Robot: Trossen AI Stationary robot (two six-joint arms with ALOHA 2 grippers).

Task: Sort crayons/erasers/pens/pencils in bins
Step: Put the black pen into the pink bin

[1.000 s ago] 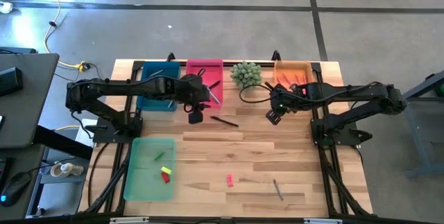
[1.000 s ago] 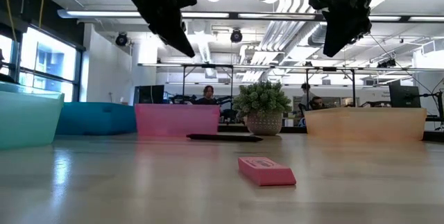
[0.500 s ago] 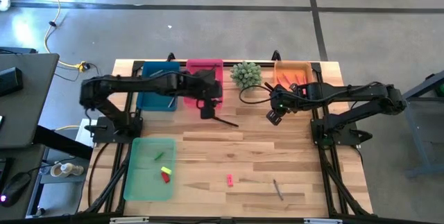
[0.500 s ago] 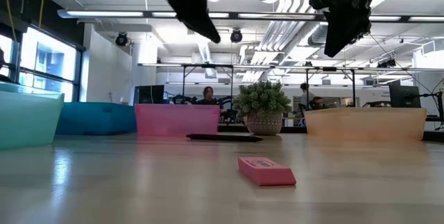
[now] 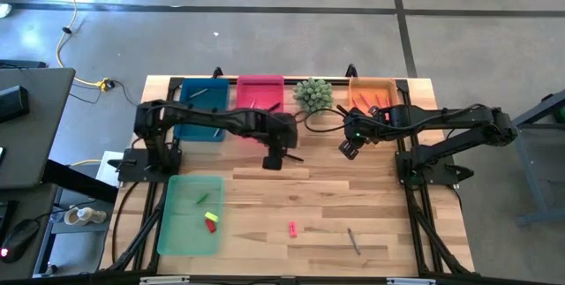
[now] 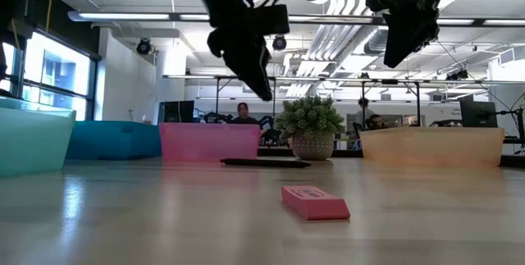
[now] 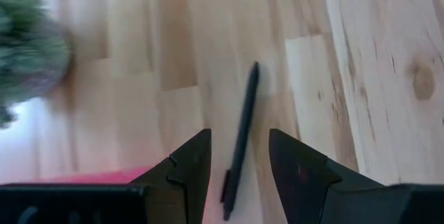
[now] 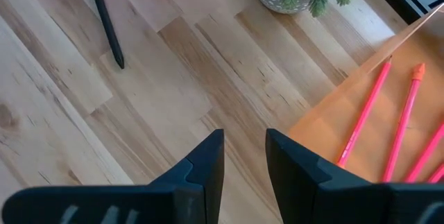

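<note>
A black pen (image 5: 288,154) lies flat on the wooden table just in front of the pink bin (image 5: 260,89). My left gripper (image 5: 274,158) hangs open above the pen. In the left wrist view the pen (image 7: 243,130) shows in the gap between the fingers of that gripper (image 7: 239,148), and in the low view the gripper (image 6: 261,89) is well clear of the table. My right gripper (image 5: 349,149) waits open in the air near the orange bin (image 5: 372,93). A red eraser (image 5: 292,228) lies on the table toward the near edge.
The teal-blue bin (image 5: 201,113) sits at the far left. The pale-green bin (image 5: 190,216) at the near left holds small erasers. A potted plant (image 5: 313,95) stands between the pink and orange bins. Pink pencils (image 8: 368,113) lie in the orange bin. A grey stick (image 5: 353,241) lies near the front.
My left gripper has swung from the pink bin's front toward the table's right and near side and has come down. It now hangs over the black pen. The pen, the eraser and my right arm have kept still.
</note>
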